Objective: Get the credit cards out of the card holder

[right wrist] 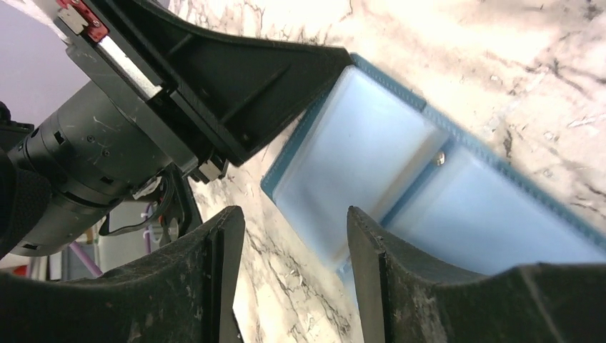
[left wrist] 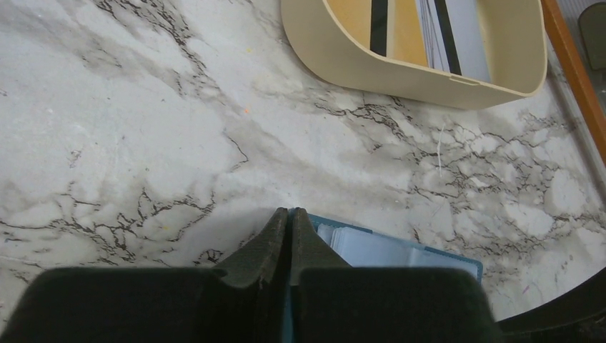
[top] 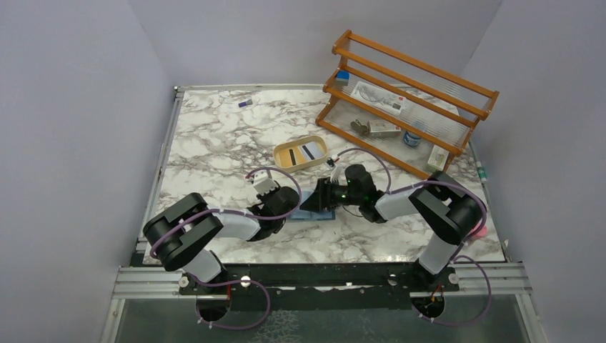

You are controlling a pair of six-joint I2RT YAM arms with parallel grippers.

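The marble-patterned table (left wrist: 143,107) looks smooth; the card holder (right wrist: 371,143) has frosted plastic sleeves; the tray (left wrist: 400,78) is matt plastic.

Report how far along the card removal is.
Done: at least two thin striped cards lie in the tan oval tray. In hand: the left gripper is shut on the edge of the open teal-blue bifold card holder; the right gripper hovers open above it. Left: whether the pale pockets hold more cards cannot be told.

Black-and-grey arms (top: 236,227), looping purple cables (top: 269,304)
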